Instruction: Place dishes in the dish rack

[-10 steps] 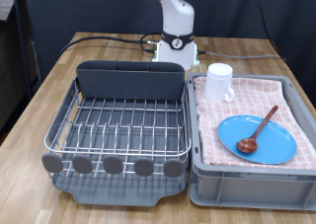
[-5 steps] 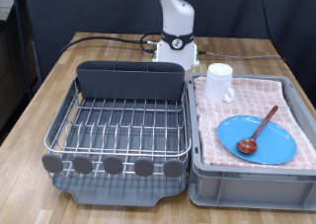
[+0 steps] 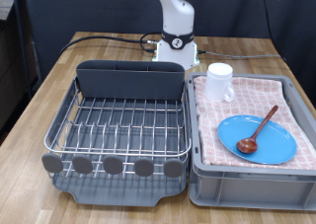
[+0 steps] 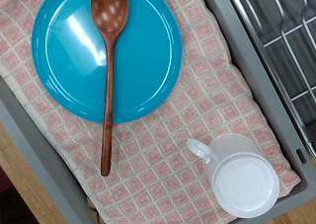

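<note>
The light-blue plate (image 3: 257, 139) lies on the checked cloth in the grey crate (image 3: 255, 175) at the exterior view's right. The reddish-brown wooden spoon (image 3: 259, 127) lies across the plate, bowl on it. The white mug (image 3: 218, 82) stands upside down at the crate's far end. The silver wire dish rack (image 3: 123, 125) on its dark tray, with the dark cutlery bin (image 3: 131, 80), stands empty at the exterior view's left. The wrist view looks down on the plate (image 4: 143, 61), spoon (image 4: 108, 76) and mug (image 4: 242, 177). The gripper's fingertips just show at the exterior view's top edge; the arm's base (image 3: 178, 27) shows too.
The rack's wires show at one corner of the wrist view (image 4: 281, 32). Black cables (image 3: 99, 41) lie on the wooden table (image 3: 59, 81) behind the rack. A dark backdrop stands at the exterior view's far left.
</note>
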Available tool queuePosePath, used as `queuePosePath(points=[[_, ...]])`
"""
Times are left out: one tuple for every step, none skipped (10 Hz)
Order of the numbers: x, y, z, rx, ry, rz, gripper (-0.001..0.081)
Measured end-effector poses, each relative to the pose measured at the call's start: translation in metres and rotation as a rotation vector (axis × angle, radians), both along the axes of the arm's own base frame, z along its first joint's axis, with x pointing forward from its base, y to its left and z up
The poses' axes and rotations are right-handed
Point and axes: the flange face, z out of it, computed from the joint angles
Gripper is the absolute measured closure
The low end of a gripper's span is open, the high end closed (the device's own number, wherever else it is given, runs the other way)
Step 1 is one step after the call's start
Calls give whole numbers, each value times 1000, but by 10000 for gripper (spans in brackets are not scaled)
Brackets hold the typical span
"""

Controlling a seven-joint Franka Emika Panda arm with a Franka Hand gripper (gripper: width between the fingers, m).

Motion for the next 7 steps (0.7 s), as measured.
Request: queuePosePath(points=[[-2, 10, -5, -18, -15, 23, 4], [-6, 22, -12, -38, -41, 37, 4], [-10, 37, -22, -52, -73, 38, 4], [-15, 49, -34, -71, -110, 27, 4], [-20, 59, -50, -95, -149, 18, 4], [-24, 64, -66, -110, -179, 16, 4], [-27, 64, -84, -117, -186, 33, 4]])
